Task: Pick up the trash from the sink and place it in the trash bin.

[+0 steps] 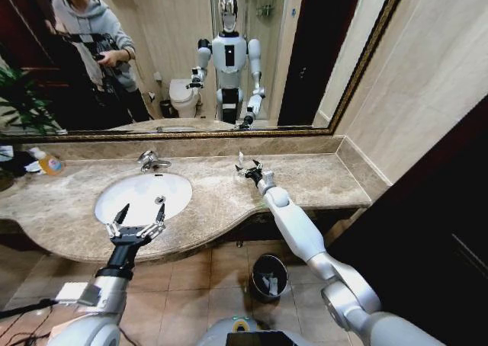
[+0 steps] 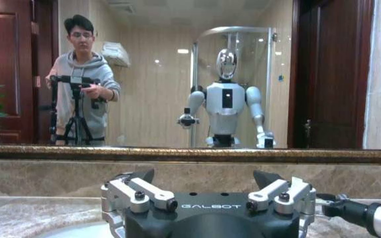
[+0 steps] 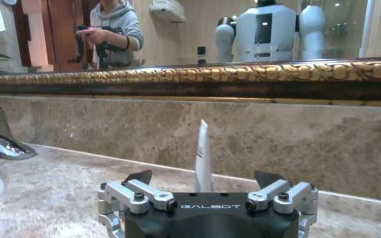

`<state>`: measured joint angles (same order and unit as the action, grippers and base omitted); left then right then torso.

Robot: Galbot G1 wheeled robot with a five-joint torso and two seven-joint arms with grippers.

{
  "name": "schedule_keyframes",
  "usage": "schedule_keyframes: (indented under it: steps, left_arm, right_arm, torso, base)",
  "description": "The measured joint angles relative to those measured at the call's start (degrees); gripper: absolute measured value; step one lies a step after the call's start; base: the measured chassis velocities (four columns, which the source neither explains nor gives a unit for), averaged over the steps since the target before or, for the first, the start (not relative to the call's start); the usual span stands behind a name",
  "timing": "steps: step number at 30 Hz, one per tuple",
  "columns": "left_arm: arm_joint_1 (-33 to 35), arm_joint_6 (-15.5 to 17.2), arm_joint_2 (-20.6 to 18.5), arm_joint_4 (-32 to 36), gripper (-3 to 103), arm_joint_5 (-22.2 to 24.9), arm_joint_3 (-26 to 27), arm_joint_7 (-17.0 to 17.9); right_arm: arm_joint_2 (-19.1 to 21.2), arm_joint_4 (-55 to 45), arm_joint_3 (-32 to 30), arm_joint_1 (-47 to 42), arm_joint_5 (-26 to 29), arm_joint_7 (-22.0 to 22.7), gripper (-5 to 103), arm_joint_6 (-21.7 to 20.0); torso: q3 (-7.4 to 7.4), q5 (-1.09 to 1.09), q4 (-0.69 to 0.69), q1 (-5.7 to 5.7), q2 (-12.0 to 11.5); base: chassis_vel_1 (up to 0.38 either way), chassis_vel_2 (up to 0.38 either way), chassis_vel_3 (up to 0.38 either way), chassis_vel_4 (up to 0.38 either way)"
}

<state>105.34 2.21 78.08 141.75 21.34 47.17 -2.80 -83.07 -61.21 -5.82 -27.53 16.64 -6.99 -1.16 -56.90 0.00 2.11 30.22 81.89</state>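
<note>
The white oval sink is set in the marble counter, with a chrome faucet behind it. My left gripper hovers open over the sink's front rim, and the left wrist view shows its fingers spread wide. My right gripper hovers low over the counter to the right of the sink, open. A piece of trash, a slim white tube, stands upright between and just beyond its spread fingers, close to the back wall. The black trash bin sits on the floor under the counter's front edge.
A bottle of orange liquid stands at the counter's far left beside a plant. A gold-framed mirror backs the counter, and a wall closes the right end. The bin holds some pale scraps. My right arm shows past the left gripper.
</note>
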Motion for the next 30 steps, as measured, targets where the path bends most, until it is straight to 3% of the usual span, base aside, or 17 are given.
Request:
schedule_keyframes:
  steps: [6,10,12,14,18,20,28,30]
  left_arm:
    - [0.0,0.0,0.0,0.0,100,0.0,0.0,0.0]
    - [0.0,0.0,0.0,0.0,100,0.0,0.0,0.0]
    - [0.0,0.0,0.0,0.0,100,0.0,0.0,0.0]
    - [0.0,0.0,0.0,0.0,100,0.0,0.0,0.0]
    - [0.0,0.0,0.0,0.0,100,0.0,0.0,0.0]
    - [0.0,0.0,0.0,0.0,100,0.0,0.0,0.0]
    - [0.0,0.0,0.0,0.0,100,0.0,0.0,0.0]
    - [0.0,0.0,0.0,0.0,100,0.0,0.0,0.0]
  right_arm:
    - [-2.2,3.6,0.5,2.5,0.0,0.0,100,1.8]
    - [-3.4,5.8,0.0,3.9,-3.1,0.3,103,3.1]
    - [-3.7,6.1,-0.3,4.1,-4.3,0.2,95,2.9]
    - [-3.7,6.2,-0.3,4.0,-4.4,0.2,95,2.9]
    - [-3.7,6.3,-0.4,3.2,-4.3,0.1,73,2.7]
    - [-3.6,6.3,-0.5,3.1,-4.2,0.1,73,2.6]
    - [-3.6,6.2,-1.2,2.2,-2.9,0.1,35,2.3]
    - [-3.6,6.2,-1.3,2.1,-2.8,0.1,35,2.3]
  torso:
    - [0.0,-0.01,0.01,0.0,0.0]
    - [0.0,0.0,0.01,0.0,0.0]
    - [0.0,0.0,0.0,0.0,0.0]
    - [0.0,0.01,0.01,0.0,0.0]
    - [0.0,0.01,0.0,0.0,0.0]
    - [0.0,0.0,0.0,0.0,0.0]
    - [0.0,0.0,0.0,0.0,0.0]
    - [0.0,0.0,0.0,0.0,0.0]
  base:
    - [0.0,0.0,0.0,0.0]
    - [0.0,0.0,0.0,0.0]
    - [0.0,0.0,0.0,0.0]
    - [0.0,0.0,0.0,0.0]
    - [0.0,0.0,0.0,0.0]
    - [0.0,0.0,0.0,0.0]
    - [0.0,0.0,0.0,0.0]
    - [0.0,0.0,0.0,0.0]
